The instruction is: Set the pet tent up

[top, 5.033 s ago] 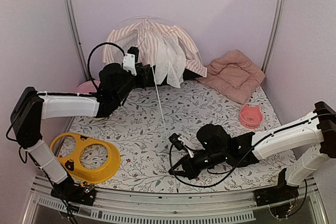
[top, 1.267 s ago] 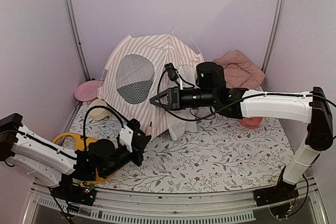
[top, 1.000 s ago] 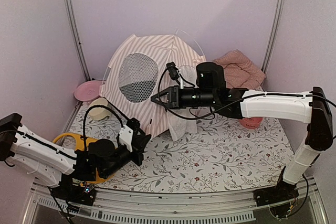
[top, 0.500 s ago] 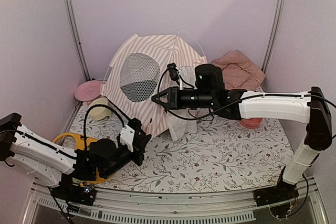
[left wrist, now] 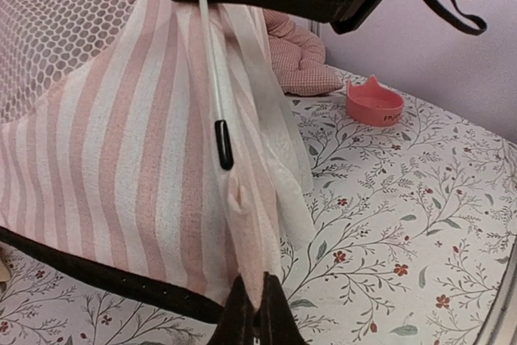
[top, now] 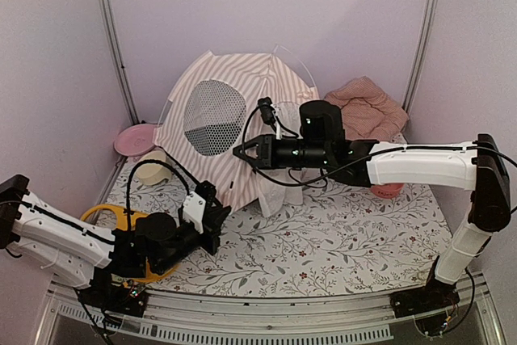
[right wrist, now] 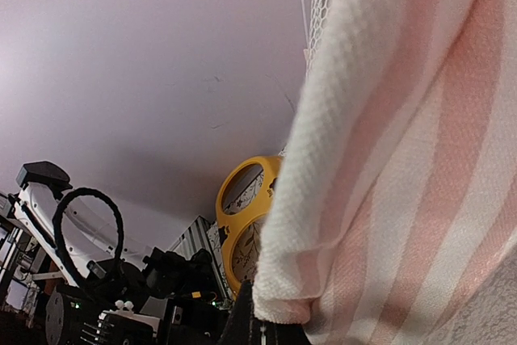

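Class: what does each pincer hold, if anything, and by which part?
Both hold the pet tent. The left pincer pinches a bottom corner of its striped fabric; the right pincer pinches the striped fabric's edge higher up.

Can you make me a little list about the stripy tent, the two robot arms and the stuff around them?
Tent: pet tent, up and standing at the back, round mesh window showing
Left tool: shut on the tent's bottom corner
Right tool: shut on the tent's front edge, higher up
Pole: white pole with a black tip, lying along the seam
Nearby: pink cushion right of the tent; pink bowl on the flowery mat; yellow feeder by the left arm
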Available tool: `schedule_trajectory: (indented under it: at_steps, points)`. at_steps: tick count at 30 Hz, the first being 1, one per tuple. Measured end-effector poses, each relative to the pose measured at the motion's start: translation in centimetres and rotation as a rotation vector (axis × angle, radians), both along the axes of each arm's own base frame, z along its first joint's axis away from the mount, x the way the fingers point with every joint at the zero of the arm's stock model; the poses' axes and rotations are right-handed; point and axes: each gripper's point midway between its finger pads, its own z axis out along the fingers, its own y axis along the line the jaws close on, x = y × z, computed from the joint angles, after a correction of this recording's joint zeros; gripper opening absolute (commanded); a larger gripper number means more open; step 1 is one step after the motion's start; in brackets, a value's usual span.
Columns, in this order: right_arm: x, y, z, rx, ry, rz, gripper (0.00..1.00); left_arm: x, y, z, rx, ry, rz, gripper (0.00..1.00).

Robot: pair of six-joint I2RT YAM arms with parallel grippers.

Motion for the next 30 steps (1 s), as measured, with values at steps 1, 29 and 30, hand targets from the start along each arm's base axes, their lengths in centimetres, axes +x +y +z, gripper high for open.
schedule_trajectory:
  at_steps: [1, 29, 30]
  points:
    - [0.0, 0.0, 0.0, 0.0, -0.001, -0.001, 0.0, 0.0, 0.0, 0.0, 0.001, -0.001, 0.001, 0.0]
    - [-0.4, -0.2, -1.0, 0.018, -0.024, -0.006, 0.0, 0.0, 0.2, -0.6, 0.03, 0.003, 0.009, 0.0]
    - [-0.5, -0.2, -1.1, 0.017, -0.026, -0.004, 0.0, 0.0, 0.2, -0.7, 0.034, 0.004, 0.009, 0.0]
